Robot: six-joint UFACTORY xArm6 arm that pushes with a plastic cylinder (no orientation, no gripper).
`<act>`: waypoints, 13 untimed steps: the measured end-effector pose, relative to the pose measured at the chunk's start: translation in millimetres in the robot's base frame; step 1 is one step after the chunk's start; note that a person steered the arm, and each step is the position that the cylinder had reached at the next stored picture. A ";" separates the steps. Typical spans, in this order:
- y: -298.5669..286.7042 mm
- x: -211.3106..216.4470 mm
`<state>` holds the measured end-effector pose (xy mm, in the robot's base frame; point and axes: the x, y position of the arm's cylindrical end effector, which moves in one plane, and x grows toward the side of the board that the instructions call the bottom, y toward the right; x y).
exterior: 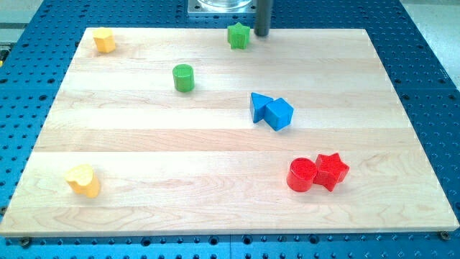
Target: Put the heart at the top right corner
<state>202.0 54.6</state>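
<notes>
Tip: my tip point(261, 34) sits at the view's top edge of the table point(215, 151), just right of the green star point(238, 35); there is no hand on this rod, so nothing is grasped or clenched.
Heart: the yellow heart point(83, 180) lies near the view's bottom-left corner, well apart from my tip.
Path risk: a straight diagonal push toward the top right would likely meet the blue triangle point(259, 106) and blue cube point(279, 114), scattering them.
Slip risk: off-centre contact on the rounded lobes could spin the heart away.
Edge risk: overshooting could slide it off the corner.
</notes>
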 end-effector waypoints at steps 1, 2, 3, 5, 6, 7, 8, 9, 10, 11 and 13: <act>-7.0 31.2; -7.8 39.6; 4.8 55.4; 79.5 129.8; 79.9 135.8; 79.9 138.7; 76.1 139.5; 33.6 143.6; -6.7 167.4; -47.2 191.5; -185.4 407.0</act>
<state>609.0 -130.9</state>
